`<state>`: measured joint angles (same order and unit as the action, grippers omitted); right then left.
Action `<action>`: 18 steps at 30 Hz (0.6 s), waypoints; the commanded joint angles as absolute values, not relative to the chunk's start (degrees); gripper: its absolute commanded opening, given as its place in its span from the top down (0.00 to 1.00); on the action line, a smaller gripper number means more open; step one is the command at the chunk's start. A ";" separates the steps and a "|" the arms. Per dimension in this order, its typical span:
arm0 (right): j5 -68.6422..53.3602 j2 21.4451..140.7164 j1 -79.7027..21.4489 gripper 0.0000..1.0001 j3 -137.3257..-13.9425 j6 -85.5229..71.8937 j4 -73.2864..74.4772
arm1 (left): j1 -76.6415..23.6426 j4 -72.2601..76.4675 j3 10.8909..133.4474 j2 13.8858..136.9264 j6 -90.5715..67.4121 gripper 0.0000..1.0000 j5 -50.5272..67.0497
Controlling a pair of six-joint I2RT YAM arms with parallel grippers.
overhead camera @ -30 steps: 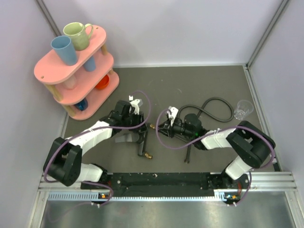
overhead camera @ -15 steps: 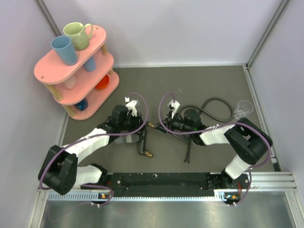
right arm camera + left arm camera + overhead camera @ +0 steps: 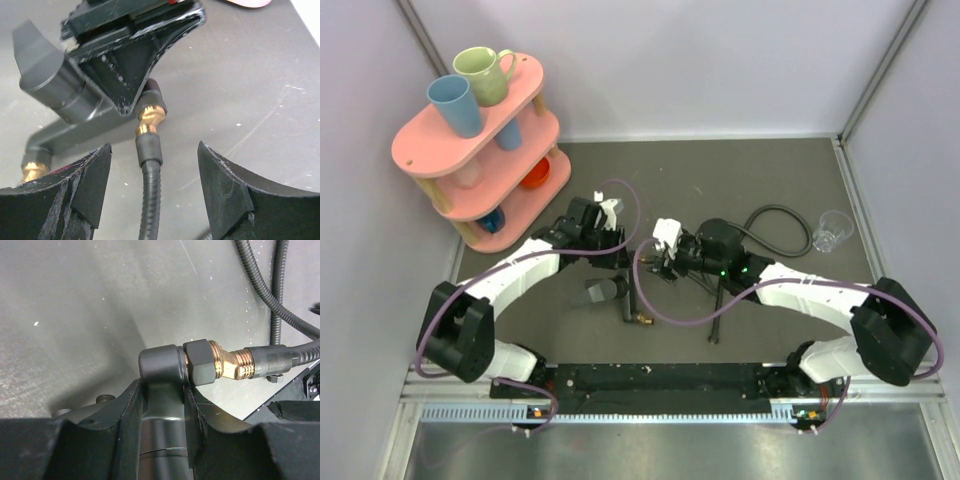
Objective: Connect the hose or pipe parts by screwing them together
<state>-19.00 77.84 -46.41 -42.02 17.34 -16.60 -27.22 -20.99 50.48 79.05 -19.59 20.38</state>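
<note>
The short dark grey forked fitting with brass ends is pinched by left gripper, mid grey table. The long dark grey flexible hose is mated to it. Right gripper is spread astride. Screwing step: collar to be clamped, rotated.

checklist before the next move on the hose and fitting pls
1. Left pincer shut on the forked fitting: ok.
2. Right pincer open, its fingers either side of the hose and not touching it: ok.
3. Hose collar meets the brass end in line with it: ok.
4. Thread fully tightened: cannot tell, some brass thread shows at the joint.
5. Rest of the hose lies in a slack loop on the table: ok.
</note>
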 commanded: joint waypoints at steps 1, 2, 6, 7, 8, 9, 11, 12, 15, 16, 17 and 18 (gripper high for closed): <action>-10.64 74.18 -49.39 0.32 -42.98 36.00 -10.37 | -25.05 -25.49 56.25 79.98 -20.92 1.00 25.22; -9.76 73.48 -50.35 0.32 -42.72 37.60 -11.07 | -24.61 -25.66 56.34 80.24 -20.92 1.00 26.27; -8.00 71.11 -53.69 0.33 -37.99 49.02 -15.79 | -22.86 -27.06 57.30 82.08 -20.04 1.00 30.22; -7.74 70.93 -54.48 0.34 -37.19 54.35 -16.95 | -22.76 -28.98 57.83 82.61 -19.26 1.00 30.50; -7.13 70.84 -55.28 0.34 -36.48 56.84 -18.09 | -22.59 -30.48 59.14 83.40 -18.81 1.00 30.59; -5.73 71.01 -56.68 0.35 -35.69 58.95 -20.54 | -22.50 -31.46 59.85 84.54 -18.46 1.00 30.59; -4.49 71.98 -57.56 0.36 -36.03 63.44 -20.57 | -22.50 -33.39 60.82 85.34 -17.49 1.00 30.67; -3.26 72.59 -58.44 0.37 -37.17 64.68 -19.87 | -22.50 -33.75 61.08 85.86 -17.49 1.00 31.11; -0.80 75.58 -59.85 0.37 -38.84 68.81 -18.29 | -22.50 -34.37 61.43 86.22 -17.23 1.00 31.99; -0.53 76.80 -60.20 0.38 -39.28 70.04 -17.50 | -22.50 -34.28 61.52 86.22 -17.40 1.00 32.08; -0.18 77.69 -60.55 0.39 -39.72 70.48 -17.06 | -22.50 -34.36 61.52 86.31 -17.40 1.00 32.34; 1.56 78.39 -60.90 0.40 -40.42 71.10 -16.96 | -22.50 -34.37 61.61 86.57 -17.40 1.00 32.52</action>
<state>-3.40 75.46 -59.18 -36.80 63.61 -16.69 -22.74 -33.08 58.26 86.91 -16.56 26.41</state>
